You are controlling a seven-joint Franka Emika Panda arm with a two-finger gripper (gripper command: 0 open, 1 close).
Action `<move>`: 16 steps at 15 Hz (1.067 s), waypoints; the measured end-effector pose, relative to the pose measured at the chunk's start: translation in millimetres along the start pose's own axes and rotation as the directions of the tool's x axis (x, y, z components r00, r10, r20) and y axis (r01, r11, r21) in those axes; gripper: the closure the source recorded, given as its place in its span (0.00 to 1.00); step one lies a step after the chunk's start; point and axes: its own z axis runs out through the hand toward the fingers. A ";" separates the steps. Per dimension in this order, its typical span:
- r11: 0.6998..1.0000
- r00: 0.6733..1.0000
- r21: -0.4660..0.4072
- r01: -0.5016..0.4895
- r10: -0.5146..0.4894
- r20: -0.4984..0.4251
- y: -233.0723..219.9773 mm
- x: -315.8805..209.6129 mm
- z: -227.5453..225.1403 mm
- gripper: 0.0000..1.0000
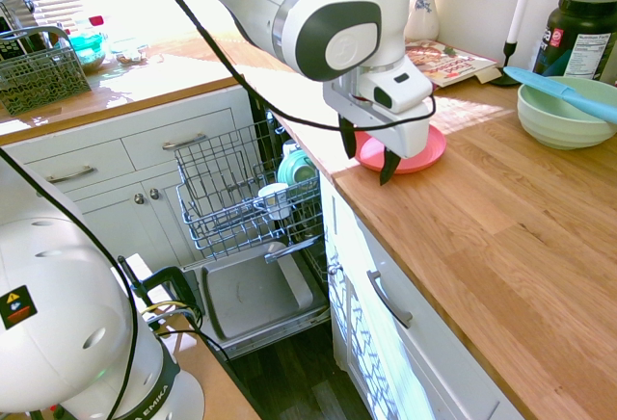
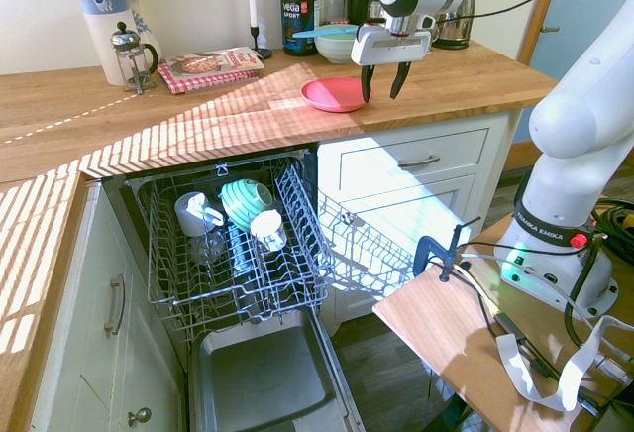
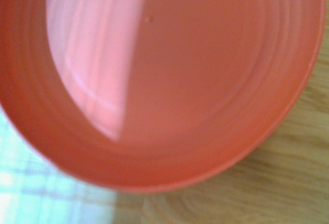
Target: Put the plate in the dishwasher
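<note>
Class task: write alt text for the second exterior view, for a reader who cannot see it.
A white robot arm's open gripper hangs over the edge of a pink plate on a wooden counter. Below, the dishwasher stands open, its rack pulled out.

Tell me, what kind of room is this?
A home kitchen, it seems: wooden countertop, white cabinets, and an open dishwasher holding cups, with a kettle behind.

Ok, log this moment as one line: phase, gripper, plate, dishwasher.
phase: approach, no grasp yet | gripper: open, pointing down at plate's rim | coral-pink plate: flat on wooden counter | dishwasher: door down, rack out
</note>
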 end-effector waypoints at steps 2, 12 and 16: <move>0.997 0.999 0.057 -0.045 0.045 0.000 4.4 18.2 2.8 0.00; 0.976 0.991 0.218 -0.022 -0.007 0.131 -43.4 90.1 42.1 1.00; 0.972 0.979 0.227 0.062 -0.103 0.173 -40.8 98.2 44.9 1.00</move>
